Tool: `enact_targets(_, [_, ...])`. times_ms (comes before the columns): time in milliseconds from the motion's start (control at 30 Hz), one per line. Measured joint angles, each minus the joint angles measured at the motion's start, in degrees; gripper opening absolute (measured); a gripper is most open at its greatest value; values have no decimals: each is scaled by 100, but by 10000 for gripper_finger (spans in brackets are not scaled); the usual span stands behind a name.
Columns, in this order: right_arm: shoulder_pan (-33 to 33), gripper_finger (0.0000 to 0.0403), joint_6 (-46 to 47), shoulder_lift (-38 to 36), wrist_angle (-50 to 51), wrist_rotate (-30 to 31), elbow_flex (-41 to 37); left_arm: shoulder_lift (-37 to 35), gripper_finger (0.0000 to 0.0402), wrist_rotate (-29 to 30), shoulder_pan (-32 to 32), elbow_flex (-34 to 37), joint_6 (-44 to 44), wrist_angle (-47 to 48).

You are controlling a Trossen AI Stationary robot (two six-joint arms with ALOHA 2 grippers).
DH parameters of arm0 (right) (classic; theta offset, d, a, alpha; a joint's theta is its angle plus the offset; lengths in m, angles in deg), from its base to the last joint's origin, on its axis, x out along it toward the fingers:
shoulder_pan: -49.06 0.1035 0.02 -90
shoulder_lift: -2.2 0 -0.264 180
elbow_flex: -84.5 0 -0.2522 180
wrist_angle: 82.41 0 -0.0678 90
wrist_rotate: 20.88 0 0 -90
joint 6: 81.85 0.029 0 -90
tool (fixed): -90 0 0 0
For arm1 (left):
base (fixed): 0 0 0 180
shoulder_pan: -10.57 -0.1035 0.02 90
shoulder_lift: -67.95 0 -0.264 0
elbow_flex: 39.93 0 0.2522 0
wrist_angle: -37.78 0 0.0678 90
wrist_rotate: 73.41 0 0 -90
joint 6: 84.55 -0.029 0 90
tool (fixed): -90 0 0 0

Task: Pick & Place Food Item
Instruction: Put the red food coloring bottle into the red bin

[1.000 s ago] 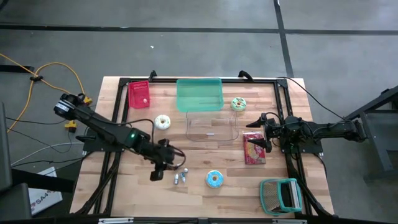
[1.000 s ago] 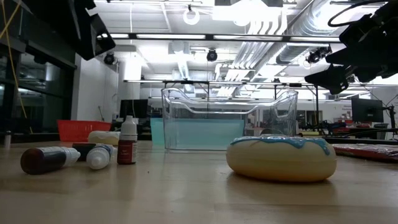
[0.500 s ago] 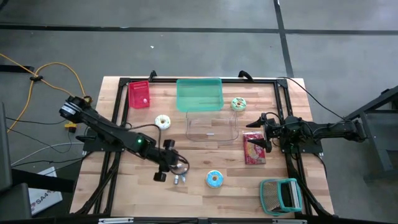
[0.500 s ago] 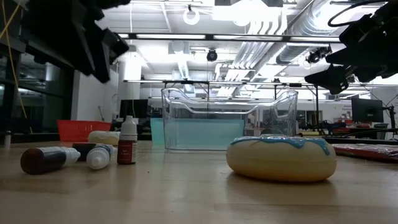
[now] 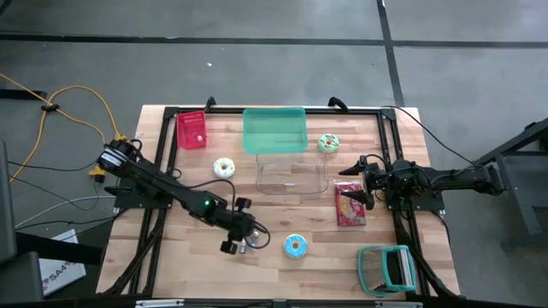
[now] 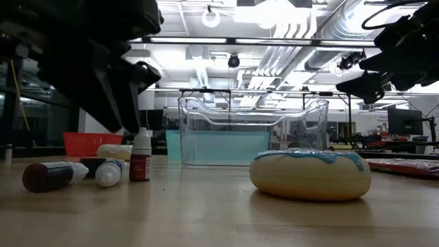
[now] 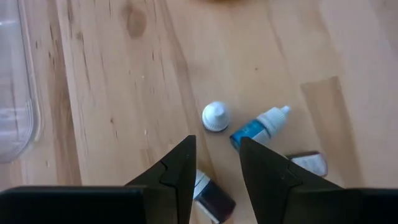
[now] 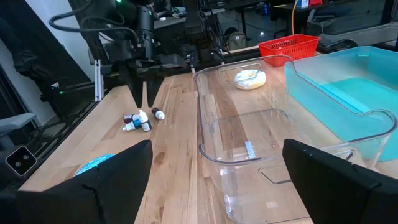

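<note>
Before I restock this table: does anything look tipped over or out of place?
Of the small dropper bottles under the left hand, only the red one stands upright; the others lie on their sides. Nothing looks spilled.

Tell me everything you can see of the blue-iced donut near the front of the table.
The blue-iced donut is a pale tan ring with glossy light blue icing and faint sprinkles. It lies flat on the wooden table, icing up, in front of the clear plastic bin and right of the small bottles. Nothing touches it; the left gripper hovers over those bottles, fingers slightly apart.
</note>
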Motion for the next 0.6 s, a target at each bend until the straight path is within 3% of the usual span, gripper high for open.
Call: enact_targets(600, [2,350,0,-1,0,4,0,265,118,85,-7,-2,11,-389])
